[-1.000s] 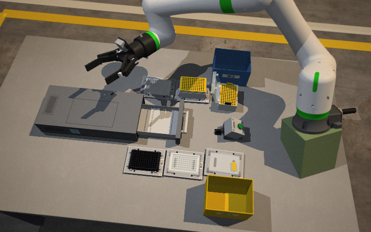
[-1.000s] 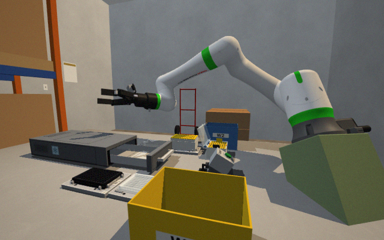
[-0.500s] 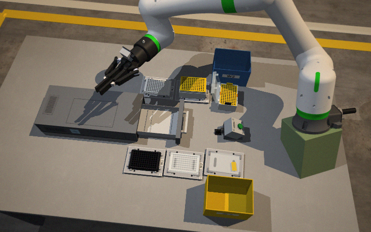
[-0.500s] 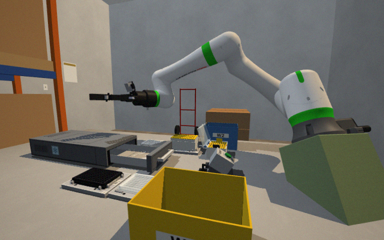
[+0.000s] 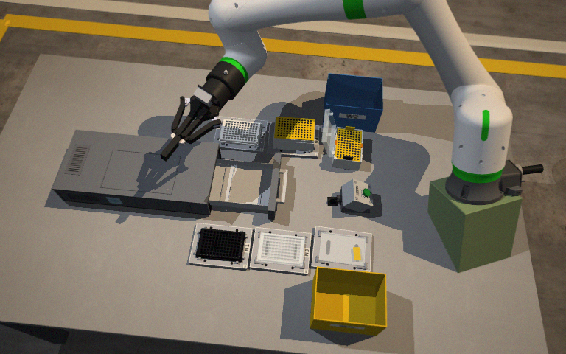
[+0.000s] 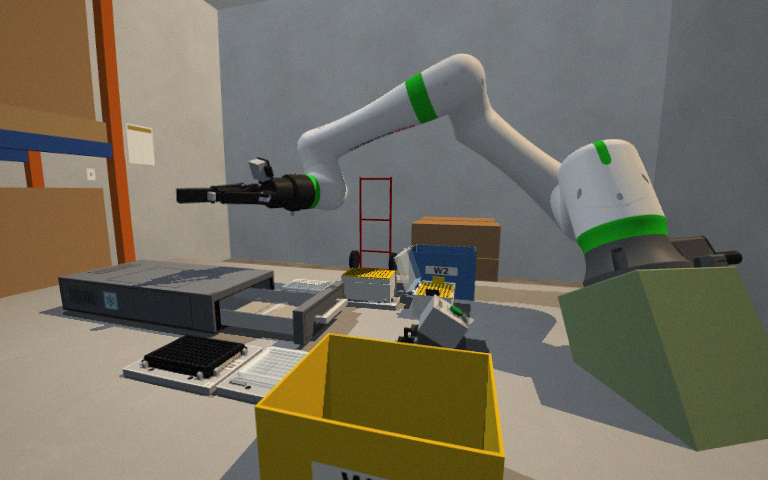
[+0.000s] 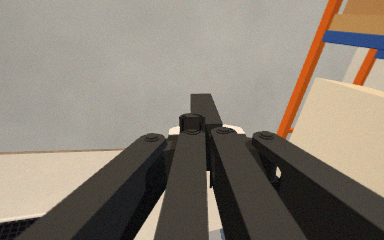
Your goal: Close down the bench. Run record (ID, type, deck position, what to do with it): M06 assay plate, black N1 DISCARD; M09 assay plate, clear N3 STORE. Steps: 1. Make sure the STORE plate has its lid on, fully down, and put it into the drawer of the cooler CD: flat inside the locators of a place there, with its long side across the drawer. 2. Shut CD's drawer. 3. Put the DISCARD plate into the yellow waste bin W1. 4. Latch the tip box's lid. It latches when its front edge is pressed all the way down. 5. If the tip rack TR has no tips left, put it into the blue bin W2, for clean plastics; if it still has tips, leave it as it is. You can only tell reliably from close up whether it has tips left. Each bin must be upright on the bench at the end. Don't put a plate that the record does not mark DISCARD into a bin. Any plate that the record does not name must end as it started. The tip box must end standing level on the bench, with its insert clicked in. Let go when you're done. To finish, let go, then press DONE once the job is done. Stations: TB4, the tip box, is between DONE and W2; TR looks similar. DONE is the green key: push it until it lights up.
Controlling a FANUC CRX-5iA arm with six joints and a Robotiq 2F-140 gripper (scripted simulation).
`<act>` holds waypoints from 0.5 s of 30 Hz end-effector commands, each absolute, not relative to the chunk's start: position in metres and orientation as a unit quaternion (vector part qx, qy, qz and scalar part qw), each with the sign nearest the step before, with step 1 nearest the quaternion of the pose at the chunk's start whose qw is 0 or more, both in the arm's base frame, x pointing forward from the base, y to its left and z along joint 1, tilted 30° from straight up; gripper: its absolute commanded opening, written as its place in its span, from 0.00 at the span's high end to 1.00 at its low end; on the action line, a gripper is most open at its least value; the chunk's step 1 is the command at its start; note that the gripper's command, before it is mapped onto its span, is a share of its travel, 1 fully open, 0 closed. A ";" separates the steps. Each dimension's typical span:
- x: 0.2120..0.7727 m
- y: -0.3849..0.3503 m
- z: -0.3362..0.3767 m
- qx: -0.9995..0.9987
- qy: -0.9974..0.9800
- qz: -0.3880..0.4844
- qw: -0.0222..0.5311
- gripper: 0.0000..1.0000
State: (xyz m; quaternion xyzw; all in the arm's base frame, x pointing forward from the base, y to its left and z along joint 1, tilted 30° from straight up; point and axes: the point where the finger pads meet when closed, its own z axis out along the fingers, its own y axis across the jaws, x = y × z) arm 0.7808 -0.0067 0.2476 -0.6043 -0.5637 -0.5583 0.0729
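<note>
gripper: black two-finger gripper point(image 5: 170, 149) fully closed, fingers together, grips nothing
position: held high over grey flat cooler box point(image 5: 102, 168), touching nothing
store plate: clear assay plate point(image 5: 280, 248) in N3 nest
drawer: grey cooler drawer point(image 5: 273, 188) open

tip rack point(image 5: 294, 128): tips too small to tell | yellow bin point(image 6: 376, 416): label cut off

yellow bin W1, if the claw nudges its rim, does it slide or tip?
The yellow bin is an open, thin-walled box with nothing visible inside, so probably light; a nudge likely slides it. It stands tall for its footprint, so a push at the rim might tip it. The claw is shut, holding nothing, far off above the cooler.
</note>
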 end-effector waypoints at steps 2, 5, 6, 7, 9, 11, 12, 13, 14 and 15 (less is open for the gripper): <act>0.770 0.005 0.238 -0.581 -0.602 -0.544 0.058 0.90; 0.764 0.012 0.233 -0.564 -0.627 -0.535 0.049 0.90; 0.761 0.015 0.230 -0.555 -0.640 -0.530 0.045 0.90; 0.758 0.018 0.228 -0.546 -0.652 -0.525 0.040 0.90; 0.752 0.024 0.223 -0.544 -0.654 -0.524 0.039 0.90; 0.747 0.028 0.219 -0.534 -0.666 -0.519 0.035 0.90; 0.744 0.031 0.216 -0.524 -0.678 -0.514 0.031 0.90; 0.741 0.034 0.214 -0.514 -0.690 -0.509 0.027 0.90; 0.738 0.037 0.211 -0.508 -0.697 -0.505 0.025 0.90; 0.736 0.038 0.210 -0.508 -0.697 -0.505 0.025 0.90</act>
